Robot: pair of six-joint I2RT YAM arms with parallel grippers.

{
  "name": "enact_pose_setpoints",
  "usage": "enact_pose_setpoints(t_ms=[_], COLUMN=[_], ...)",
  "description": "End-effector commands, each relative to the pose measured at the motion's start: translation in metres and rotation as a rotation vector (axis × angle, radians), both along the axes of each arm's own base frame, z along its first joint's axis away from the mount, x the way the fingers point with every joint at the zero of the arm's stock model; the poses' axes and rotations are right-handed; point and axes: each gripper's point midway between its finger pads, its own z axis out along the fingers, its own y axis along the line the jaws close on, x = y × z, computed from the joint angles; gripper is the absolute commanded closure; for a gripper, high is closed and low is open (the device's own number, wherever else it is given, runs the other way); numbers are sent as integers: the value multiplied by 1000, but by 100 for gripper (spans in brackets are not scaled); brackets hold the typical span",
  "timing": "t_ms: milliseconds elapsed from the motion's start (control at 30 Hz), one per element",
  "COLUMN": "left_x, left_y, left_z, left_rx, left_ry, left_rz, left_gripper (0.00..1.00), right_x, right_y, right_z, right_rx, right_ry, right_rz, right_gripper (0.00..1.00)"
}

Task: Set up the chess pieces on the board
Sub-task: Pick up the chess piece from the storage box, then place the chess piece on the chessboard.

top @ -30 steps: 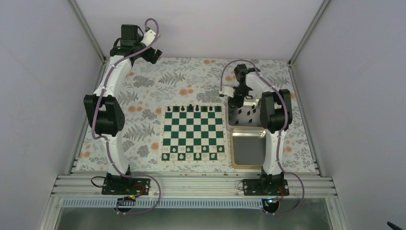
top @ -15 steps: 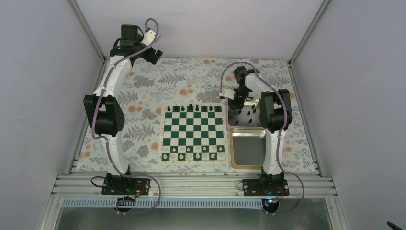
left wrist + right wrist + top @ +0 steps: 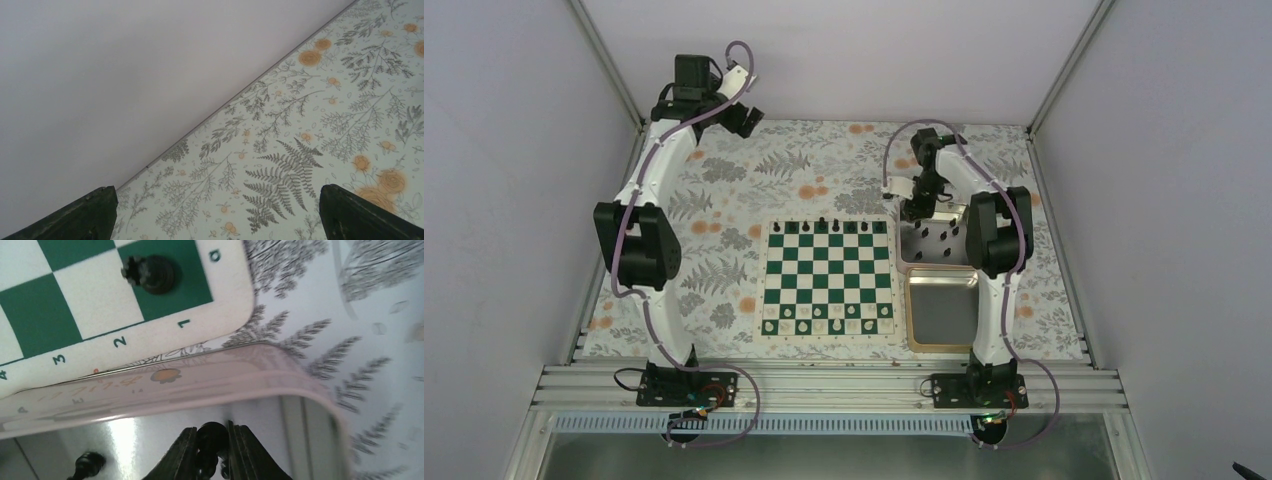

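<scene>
Pinching a black chess piece (image 3: 212, 441) in the tin (image 3: 300, 385), right pincer (image 3: 212, 431), piece lengthwise along its fingers (image 3: 181, 456), left pincer (image 3: 215, 200) spread wide.

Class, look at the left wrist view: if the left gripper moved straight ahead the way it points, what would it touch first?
Probably the flowered tablecloth, near the wall; nothing else shows ahead of the open left gripper, though depth is unclear.

Lab robot booth, white walls (image 3: 844, 60), aluminium rails (image 3: 824, 386)
</scene>
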Motion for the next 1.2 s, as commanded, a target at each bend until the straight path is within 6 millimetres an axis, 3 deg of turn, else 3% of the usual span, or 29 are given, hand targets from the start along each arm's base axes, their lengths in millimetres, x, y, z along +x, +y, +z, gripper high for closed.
enact_pose_setpoints(t_ms=[0,200,433,633,767,900,1167], left_x=[-13,-23,-27,-37,-48,-58,-66], left_y=[4,13,29,42,47,50,51], left_z=[32,34,16,3,0,-9,-24], left_rx=[-12,-22,-37,-61,-76,-92,-115], left_ry=[-76,-89,-52,-34,-35,-23,1], left_rz=[-9,-15,-4,0,0,-2,-15], left_gripper=[0,0,0,0,0,0,0], right_x=[4,8,-5,-24,-42,-53,-82], right_y=[11,45,134,218,263,294,332], right_z=[56,88,105,99,81,64,42], right_rx=[-38,-66,-28,22,49,84,162], right_ry=[-86,-167,-252,-295,-315,-325,-287], right_rz=[11,55,202,361,474,534,618], right_gripper=[83,84,87,92,93,94,93])
